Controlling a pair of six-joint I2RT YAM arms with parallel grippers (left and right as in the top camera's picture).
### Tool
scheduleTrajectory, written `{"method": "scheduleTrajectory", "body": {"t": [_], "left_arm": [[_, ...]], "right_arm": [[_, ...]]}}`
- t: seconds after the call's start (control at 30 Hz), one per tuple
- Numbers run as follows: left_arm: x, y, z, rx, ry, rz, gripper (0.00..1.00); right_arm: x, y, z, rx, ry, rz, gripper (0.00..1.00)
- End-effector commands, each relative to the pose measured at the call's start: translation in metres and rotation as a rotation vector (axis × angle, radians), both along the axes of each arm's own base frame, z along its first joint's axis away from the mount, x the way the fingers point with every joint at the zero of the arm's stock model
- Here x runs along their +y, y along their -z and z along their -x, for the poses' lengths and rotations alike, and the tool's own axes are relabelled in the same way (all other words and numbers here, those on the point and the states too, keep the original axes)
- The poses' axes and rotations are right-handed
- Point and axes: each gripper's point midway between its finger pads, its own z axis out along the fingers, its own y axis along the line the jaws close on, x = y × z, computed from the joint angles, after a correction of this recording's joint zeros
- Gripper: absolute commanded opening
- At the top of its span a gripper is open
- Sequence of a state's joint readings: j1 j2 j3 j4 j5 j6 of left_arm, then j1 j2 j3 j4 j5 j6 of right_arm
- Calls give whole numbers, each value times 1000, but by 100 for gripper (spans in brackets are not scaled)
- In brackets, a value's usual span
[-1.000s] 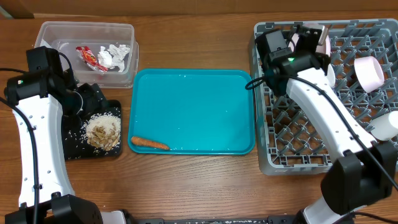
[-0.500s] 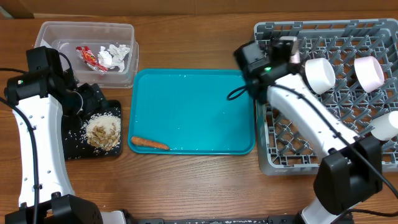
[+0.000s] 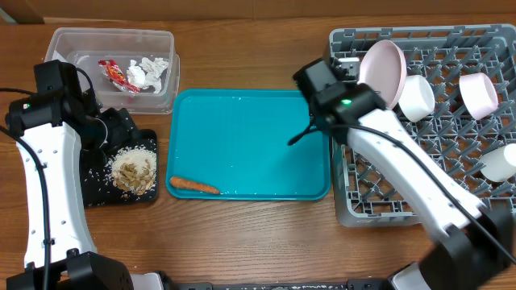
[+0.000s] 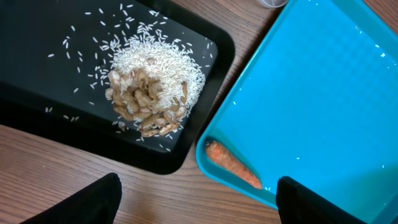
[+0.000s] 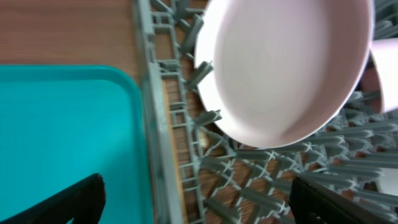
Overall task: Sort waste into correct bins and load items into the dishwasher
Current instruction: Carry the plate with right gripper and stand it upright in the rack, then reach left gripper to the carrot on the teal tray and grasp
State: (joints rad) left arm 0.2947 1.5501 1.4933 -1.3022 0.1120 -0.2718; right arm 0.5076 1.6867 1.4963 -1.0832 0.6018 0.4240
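The right arm (image 3: 403,167) reaches from the near right side across the big square grey plastic dish rack (image 3: 387,197) toward its far left corner. Its wrist is above the border between the rack and the flat teal plastic tray (image 3: 250,129). The right gripper (image 5: 202,205) has its jaws wide apart, with nothing between them. Just beside it, a round pale pinkish-white plate (image 3: 383,71) stands on its edge among the pegs, tilted and not touched by the fingers.

The left arm (image 3: 36,177) rises along the left side of the table and bends inward. The left gripper (image 4: 202,202) hangs over the far part of the shallow black rectangular tray (image 4: 37,37); its jaws are also apart and empty. A heap of beige grainy food scraps (image 4: 146,93) lies on the black tray. The thin orange carrot piece (image 4: 233,165) lies in the near left corner of the teal tray. The clear rectangular plastic tub (image 3: 72,40) holds the red snack wrapper (image 3: 115,72) and the crumpled white paper (image 3: 149,71).
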Motion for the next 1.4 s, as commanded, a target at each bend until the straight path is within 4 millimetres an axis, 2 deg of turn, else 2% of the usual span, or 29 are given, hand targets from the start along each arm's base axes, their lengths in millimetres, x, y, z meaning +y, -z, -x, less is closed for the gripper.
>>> {"method": "scheduleTrajectory", "body": {"t": [0.0,0.07,0.13,0.3,0.4,0.5,0.57,0.7,0.9,1.37], "left_arm": [[-7,-11,-2,-40,-2,28,82],[-15,-12,-4,-48,18,54,82],[-22,-12,-6,-48,39,56,82],[-50,-11,-6,-33,117,60,82],[-71,-9,-3,-4,127,77,83],[-90,-4,2,28,108,97,93],[-103,7,8,65,71,114,100],[-113,35,17,124,0,136,100],[-124,80,23,146,-38,154,100],[-147,125,28,116,18,168,98]], "right_arm": [[2,-56,8,-87,-49,-231,98],[-15,-70,13,-95,-22,-356,98],[-29,-73,16,-85,8,-410,98],[-75,-60,33,5,147,-480,100],[-96,-54,42,37,217,-489,100],[-112,-50,50,72,243,-497,100],[-118,-48,55,95,239,-518,100],[-124,-47,58,104,254,-519,100],[-124,-45,58,112,256,-519,100],[-124,-43,64,138,263,-519,100]]}}
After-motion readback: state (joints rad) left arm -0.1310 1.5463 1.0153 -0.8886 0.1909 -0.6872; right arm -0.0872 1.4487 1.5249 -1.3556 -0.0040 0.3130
